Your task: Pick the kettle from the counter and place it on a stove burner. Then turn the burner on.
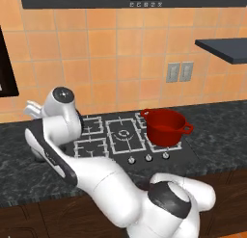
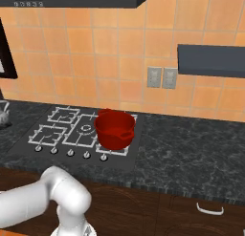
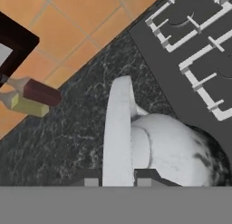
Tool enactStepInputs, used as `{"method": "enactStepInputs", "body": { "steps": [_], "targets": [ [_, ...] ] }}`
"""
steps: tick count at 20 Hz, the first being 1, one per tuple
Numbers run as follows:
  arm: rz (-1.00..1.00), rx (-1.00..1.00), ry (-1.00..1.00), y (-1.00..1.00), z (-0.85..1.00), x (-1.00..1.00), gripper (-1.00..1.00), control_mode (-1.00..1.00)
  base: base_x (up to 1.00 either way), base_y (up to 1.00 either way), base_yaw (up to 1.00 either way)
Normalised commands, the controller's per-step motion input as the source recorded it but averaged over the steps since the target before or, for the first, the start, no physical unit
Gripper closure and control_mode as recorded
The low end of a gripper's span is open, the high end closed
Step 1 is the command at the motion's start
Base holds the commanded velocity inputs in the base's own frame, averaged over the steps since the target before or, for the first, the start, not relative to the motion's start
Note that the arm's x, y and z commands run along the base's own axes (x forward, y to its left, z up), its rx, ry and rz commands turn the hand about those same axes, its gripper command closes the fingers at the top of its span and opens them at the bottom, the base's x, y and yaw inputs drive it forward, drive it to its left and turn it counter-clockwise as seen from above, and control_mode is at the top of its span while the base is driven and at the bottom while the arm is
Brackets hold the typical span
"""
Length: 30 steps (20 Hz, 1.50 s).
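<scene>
Over on the left, the kettle [image 3: 172, 150] sits on the counter [image 3: 68, 137] just beside the stove; the gripper [image 3: 117, 182] has a fingertip either side of its arched handle, so it's gripping it. Red pot [image 1: 165, 126] sits far right on the stove.

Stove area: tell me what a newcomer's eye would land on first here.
The red pot stands out first, sitting on the right side of the stove against orange wall tiles. Next comes the white arm bending left over the dark counter. In the hand view, the silvery kettle looms close, its arched handle rising between the fingertips of the gripper.
</scene>
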Motion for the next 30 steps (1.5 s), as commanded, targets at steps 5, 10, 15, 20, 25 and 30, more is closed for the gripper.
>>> {"method": "enactStepInputs", "body": {
  "steps": [5, 10, 15, 20, 25, 30],
  "targets": [
    [0.0, -0.09, 0.1, -0.84, 0.05, -0.07, 1.0, -1.0, 0.0, 0.0, 0.0],
    [0.0, -0.08, 0.04, -0.64, 0.0, 0.19, 1.0, -1.0, 0.0, 0.0, 0.0],
    [-0.01, -0.06, 0.0, -0.42, 0.0, 0.43, 1.0, -1.0, 0.0, 0.0, 0.0],
    [0.0, -0.02, 0.0, -0.37, 0.0, 0.49, 1.0, -1.0, 0.0, 0.0, 0.0],
    [0.0, -0.01, -0.03, -0.07, -0.11, 0.61, 1.0, -1.0, 0.0, 0.0, 0.0],
    [-0.01, -0.03, -0.05, 0.14, -0.3, 0.55, 1.0, -1.0, 0.0, 0.0, 0.0]
  ]
}}
